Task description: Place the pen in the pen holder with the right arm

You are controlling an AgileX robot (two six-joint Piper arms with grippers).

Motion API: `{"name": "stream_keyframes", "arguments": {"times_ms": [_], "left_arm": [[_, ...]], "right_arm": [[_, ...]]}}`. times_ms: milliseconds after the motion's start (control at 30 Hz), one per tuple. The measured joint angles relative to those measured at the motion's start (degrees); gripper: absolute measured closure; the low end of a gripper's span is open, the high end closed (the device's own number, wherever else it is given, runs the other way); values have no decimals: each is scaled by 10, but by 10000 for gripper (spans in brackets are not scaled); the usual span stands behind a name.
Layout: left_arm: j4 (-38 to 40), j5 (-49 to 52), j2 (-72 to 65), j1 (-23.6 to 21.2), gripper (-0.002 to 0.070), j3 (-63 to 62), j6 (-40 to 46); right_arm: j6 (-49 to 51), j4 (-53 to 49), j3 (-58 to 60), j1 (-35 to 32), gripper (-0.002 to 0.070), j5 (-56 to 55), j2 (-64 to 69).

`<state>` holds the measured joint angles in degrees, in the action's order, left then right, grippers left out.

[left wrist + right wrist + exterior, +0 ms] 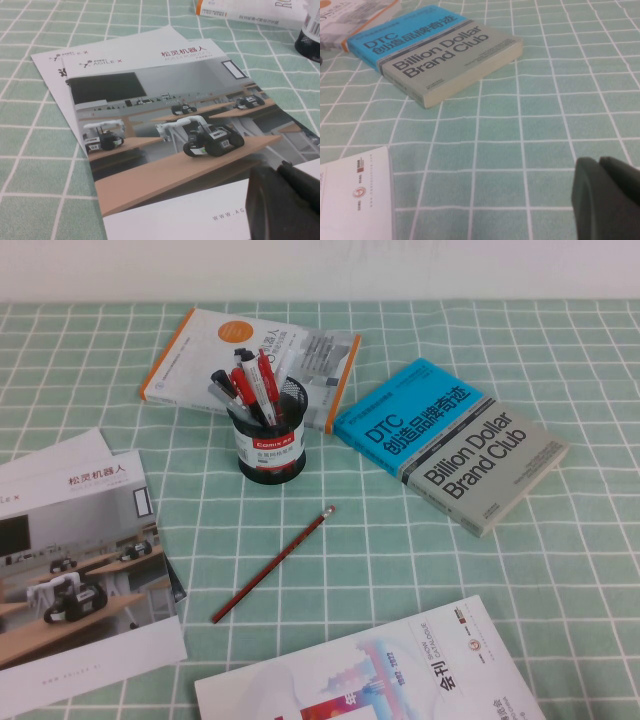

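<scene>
While pen (272,565) lies untouched, right pincer (607,200), left pincer (285,200) empty.

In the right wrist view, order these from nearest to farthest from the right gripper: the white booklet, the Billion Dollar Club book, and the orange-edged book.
The right gripper shows at the picture's edge, above bare tablecloth.
1. white booklet, lying flat closest to it.
2. Billion Dollar Club book, farther back.
3. orange-edged book, behind that one.
The left gripper hovers over a brochure.

Dark-red pen (272,564) flat, diagonal, near black mesh holder (271,441)
</scene>
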<state>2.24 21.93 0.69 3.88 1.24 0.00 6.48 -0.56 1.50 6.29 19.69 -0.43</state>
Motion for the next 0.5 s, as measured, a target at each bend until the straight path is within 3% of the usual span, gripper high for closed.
{"name": "stream_keyframes", "arguments": {"times_ms": [233,500], "left_arm": [[0,0,0,0,680,0,0],[0,0,0,0,680,0,0]], "right_arm": [[0,37,1,0,696,-37,0],[0,324,1,0,696,-158,0]]}}
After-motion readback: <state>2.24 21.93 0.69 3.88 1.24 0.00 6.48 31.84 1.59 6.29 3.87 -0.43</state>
